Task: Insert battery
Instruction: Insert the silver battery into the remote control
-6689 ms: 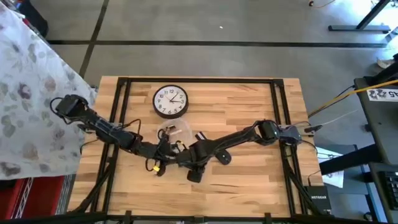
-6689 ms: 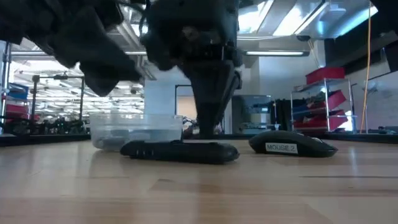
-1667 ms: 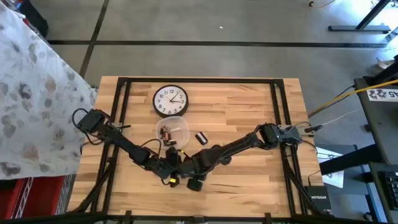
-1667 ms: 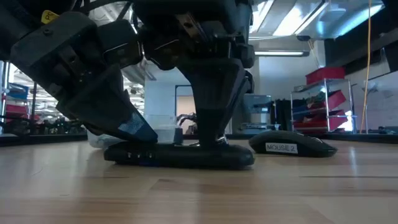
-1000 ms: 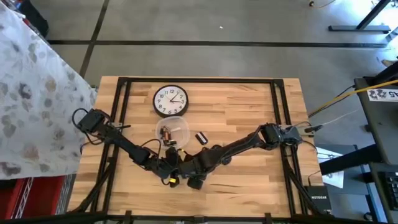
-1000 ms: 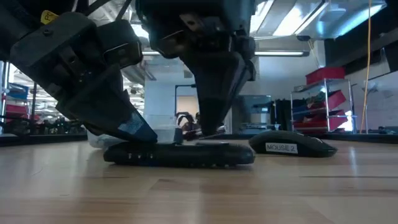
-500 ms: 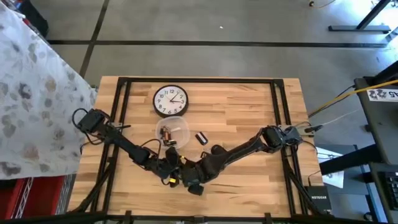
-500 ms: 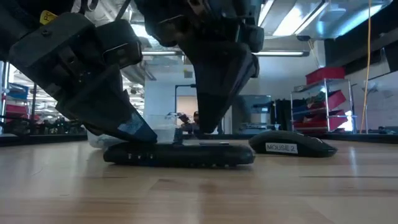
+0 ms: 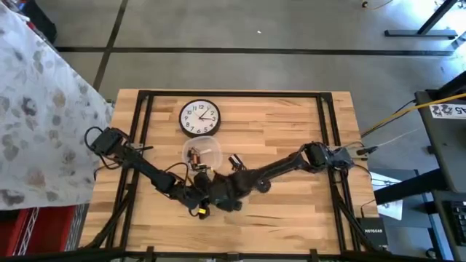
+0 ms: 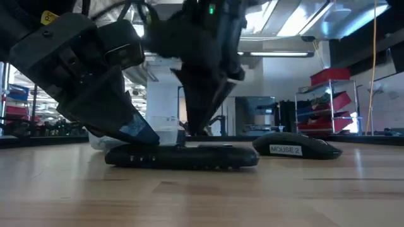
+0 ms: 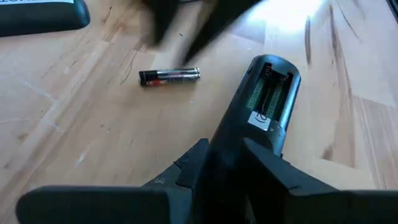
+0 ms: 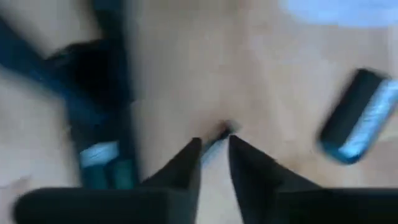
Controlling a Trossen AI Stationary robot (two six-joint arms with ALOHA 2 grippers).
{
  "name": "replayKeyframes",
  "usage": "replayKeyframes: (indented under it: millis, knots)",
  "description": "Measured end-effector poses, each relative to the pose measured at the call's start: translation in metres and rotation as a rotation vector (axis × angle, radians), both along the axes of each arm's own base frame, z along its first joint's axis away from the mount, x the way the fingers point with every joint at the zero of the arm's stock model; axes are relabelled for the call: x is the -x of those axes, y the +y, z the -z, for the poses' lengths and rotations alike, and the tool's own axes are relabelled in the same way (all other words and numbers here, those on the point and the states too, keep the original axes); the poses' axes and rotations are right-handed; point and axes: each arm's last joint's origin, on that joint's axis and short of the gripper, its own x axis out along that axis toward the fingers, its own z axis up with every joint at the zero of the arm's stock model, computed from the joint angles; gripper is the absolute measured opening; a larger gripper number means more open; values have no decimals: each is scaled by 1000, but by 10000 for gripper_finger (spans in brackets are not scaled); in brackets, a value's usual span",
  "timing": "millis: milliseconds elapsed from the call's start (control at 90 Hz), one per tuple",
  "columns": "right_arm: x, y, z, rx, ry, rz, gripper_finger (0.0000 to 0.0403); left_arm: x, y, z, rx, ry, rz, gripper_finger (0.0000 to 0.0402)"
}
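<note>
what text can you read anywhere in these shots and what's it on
"MOUSE 2": label on the mouse, low view.
"NETGEAR": box at the lower right edge, high view.
Clock: a ring of hour numbers, too small to read.
Battery: print on its wrap, blurred.
Remote: white sticker in the open battery bay, unreadable.
Sign at the right edge: too small to read.
</note>
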Motion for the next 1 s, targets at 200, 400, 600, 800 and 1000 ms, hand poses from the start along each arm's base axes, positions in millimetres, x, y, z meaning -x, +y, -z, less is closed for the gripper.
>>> replayKeyframes:
  millis: [200,400,600,800,1000]
  knots:
    - [14,28,16,125,-97,97,200,0,0,0,-2,0,0,75]
    - [24,51,36,149,-278,216,208,0,0,0,-8,-4,5,75]
    - [29,43,56,158,-324,304,176,0,0,0,-15,-3,14,75]
    - [22,33,64,137,-352,241,153,0,0,0,-14,-3,13,75]
    - [18,23,66,111,-279,145,132,0,0,0,-14,-3,13,75]
